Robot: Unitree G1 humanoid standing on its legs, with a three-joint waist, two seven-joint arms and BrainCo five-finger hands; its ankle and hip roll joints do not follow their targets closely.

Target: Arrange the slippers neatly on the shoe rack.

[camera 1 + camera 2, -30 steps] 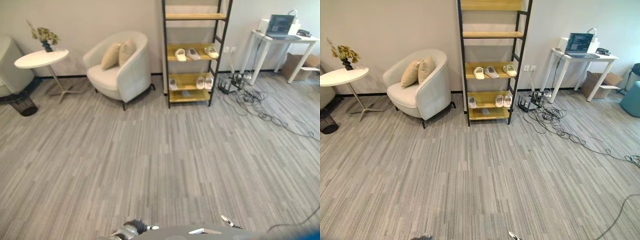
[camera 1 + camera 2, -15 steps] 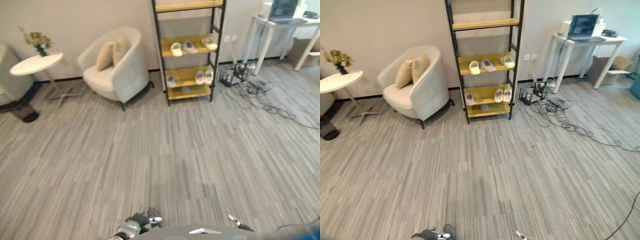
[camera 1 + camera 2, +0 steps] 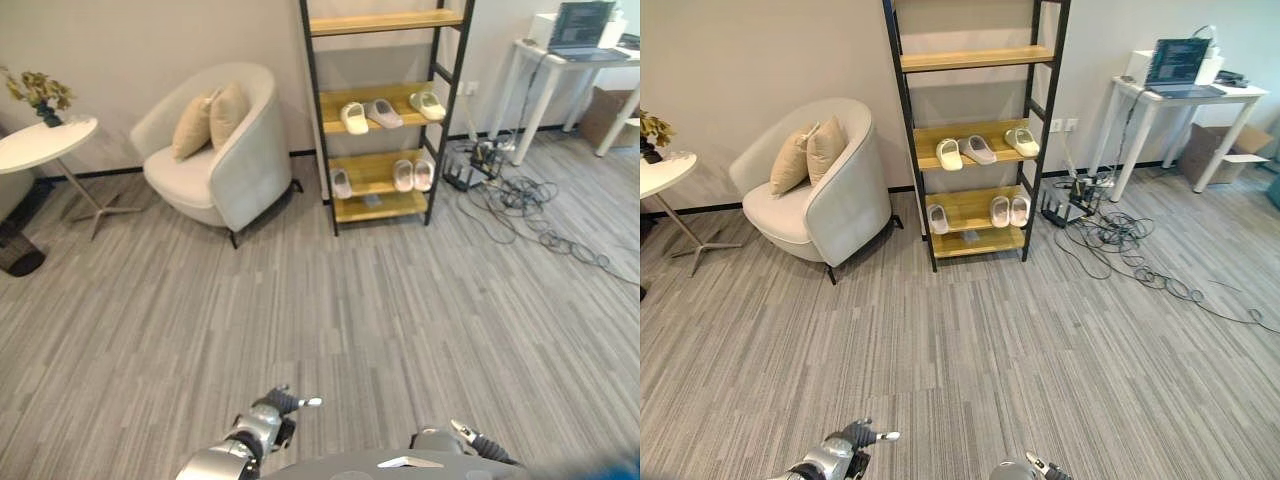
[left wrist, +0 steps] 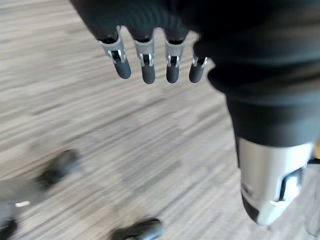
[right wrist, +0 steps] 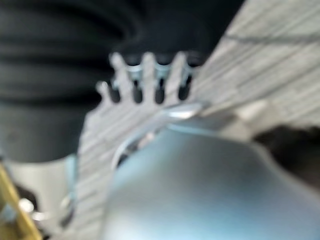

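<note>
Six slippers are already on the shoe rack (image 3: pixel 383 120), which stands against the far wall, well apart from the robot across a wide stretch of floor (image 3: pixel 330 300). Three sit on the middle shelf (image 3: pixel 382 97): a cream slipper (image 3: pixel 354 117) toward the left edge, a grey slipper (image 3: pixel 382 112) in the middle lying a bit skewed, and a pale green slipper (image 3: pixel 427 104) by the right post. On the lower shelf (image 3: pixel 380 175) there's a lone slipper (image 3: pixel 341 183) at the left edge and a pair (image 3: pixel 413 174) toward the right, toes pointing back at the wall. Both hands are low and near the body, so neither is really closer to the rack; it lies straight ahead, slightly right. The left hand (image 4: pixel 150 60) has its fingers hanging straight and relaxed over bare floor, holding nothing. The right hand (image 5: pixel 145 75) also looks loose and empty, fingers spread, touching nothing. My guess is it needs to walk up first, then straighten that skewed grey one.
</note>
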